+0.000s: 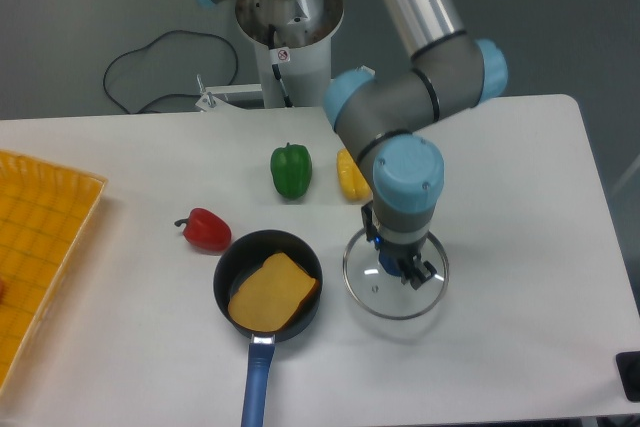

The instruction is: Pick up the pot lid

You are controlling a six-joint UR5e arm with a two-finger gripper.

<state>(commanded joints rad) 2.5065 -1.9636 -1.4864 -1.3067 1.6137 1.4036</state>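
Blue knob [390, 263] of pot lid [376, 293] gripped by end effector [397, 258], closed to knob width | risk: lid tilts or drops | cause: off-centre, weak grip

1 view: bright, even light; shadows soft (faint, really); detail slightly soft.

The robot arm [405, 182] goes out of the top edge. It hides a part of the yellow thing [350, 179] behind it. The jaws cover some of the blue knob [392, 262] on the lid [365, 297]. The blue handle [257, 387] is cut by the bottom edge, and the yellow crate [50, 237] by the left edge. The brown piece [270, 295] hides some of the pan's [226, 265] inside.
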